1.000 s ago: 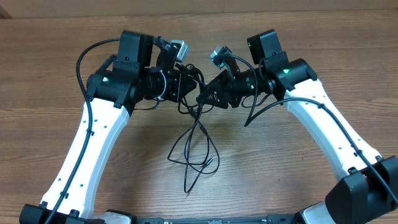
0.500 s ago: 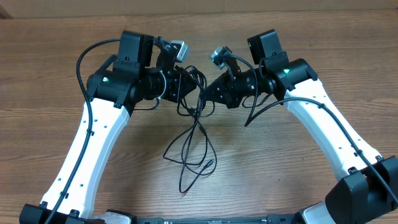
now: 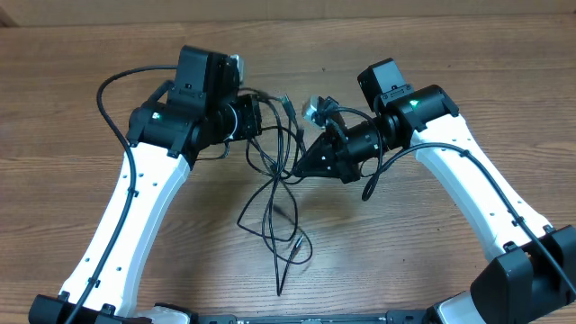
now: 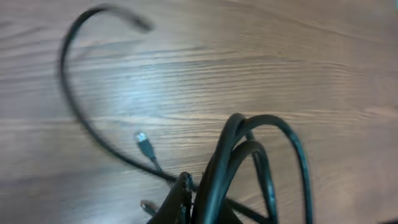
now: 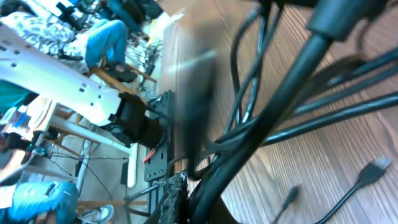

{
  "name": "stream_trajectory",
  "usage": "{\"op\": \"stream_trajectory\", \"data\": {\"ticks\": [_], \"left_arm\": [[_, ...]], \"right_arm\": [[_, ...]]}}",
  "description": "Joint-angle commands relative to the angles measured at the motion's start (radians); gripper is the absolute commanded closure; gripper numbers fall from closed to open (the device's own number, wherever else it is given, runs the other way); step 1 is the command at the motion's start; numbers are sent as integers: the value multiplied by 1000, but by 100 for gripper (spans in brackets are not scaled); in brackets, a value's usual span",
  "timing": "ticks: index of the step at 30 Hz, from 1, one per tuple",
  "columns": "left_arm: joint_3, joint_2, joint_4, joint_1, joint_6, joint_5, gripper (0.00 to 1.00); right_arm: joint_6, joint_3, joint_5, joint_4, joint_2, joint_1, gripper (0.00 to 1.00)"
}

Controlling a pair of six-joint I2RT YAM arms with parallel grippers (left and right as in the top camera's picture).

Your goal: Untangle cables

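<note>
while you hold the thin black tangled cables (image 3: 277, 184) lifted over the brown wooden table (image 3: 72, 81), tails hanging above it, you are mid pull-apart. the left gripper (image 3: 256, 119) and right gripper (image 3: 302, 167) each look clamped on strands. next, spread them apart slowly.

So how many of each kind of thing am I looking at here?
Robot arms: 2, left and right
Bunch of tangled black cables: 1, cords too knotted to count
Wooden table: 1
Total: 4
</note>
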Motion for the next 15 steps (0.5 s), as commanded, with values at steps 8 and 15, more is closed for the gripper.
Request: {"op": "stream_trajectory", "data": {"ticks": [8,15], "left_arm": [[14,5,-171,8,-210,-394,95],[14,5,-175,7,-115,-263,96]], "right_arm": [[-79,1,-87,8,-13,7,96],[106,1,77,74,-13,-27,96]]}}
